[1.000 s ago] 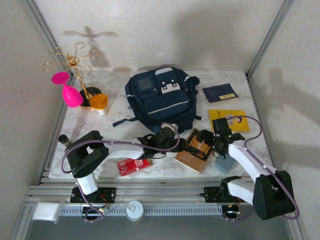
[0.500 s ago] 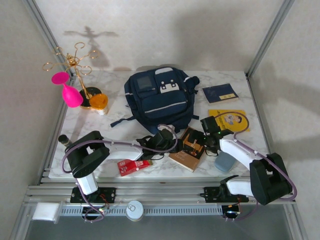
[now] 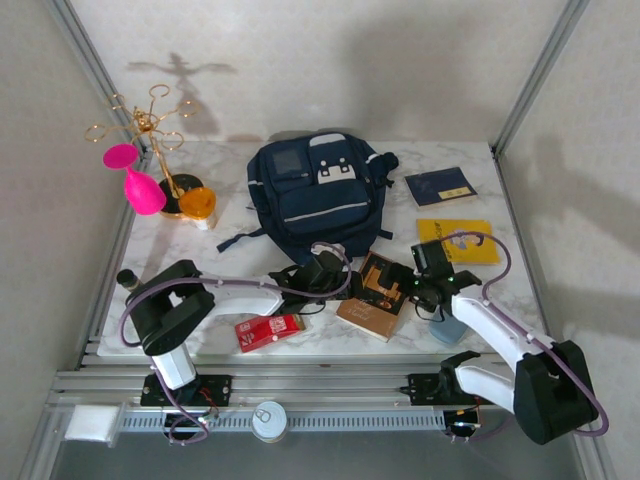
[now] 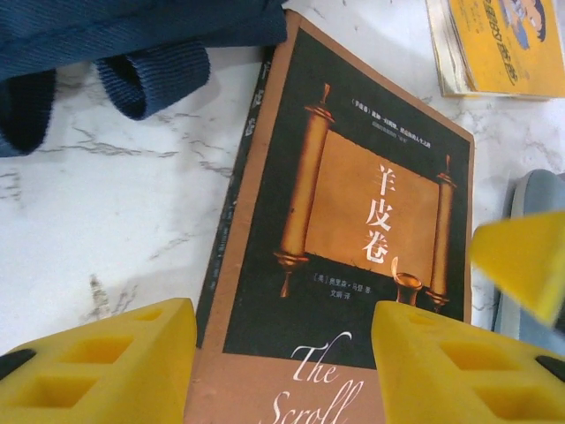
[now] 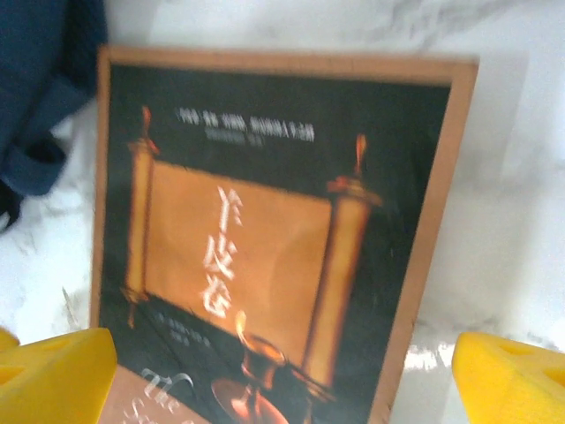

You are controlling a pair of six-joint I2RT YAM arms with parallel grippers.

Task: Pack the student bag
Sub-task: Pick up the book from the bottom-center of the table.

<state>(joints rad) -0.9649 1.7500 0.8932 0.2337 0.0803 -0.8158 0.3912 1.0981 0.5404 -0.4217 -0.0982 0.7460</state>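
The navy-blue striped fabric backpack (image 3: 315,205) lies back-centre on the white marble table (image 3: 225,170). The left gripper (image 4: 282,353) and right gripper (image 5: 282,371) hover, jaws spread apart, over a brown scroll-cover paperback book (image 4: 353,221) just in front of it

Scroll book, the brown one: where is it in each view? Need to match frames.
Top external: scroll book lower centre, in front of the student bag.
Left wrist: scroll book centre right, running off the bottom edge.
Right wrist: scroll book centre, cover facing the camera.
Shared landmark: student bag, upper left in both wrist views.
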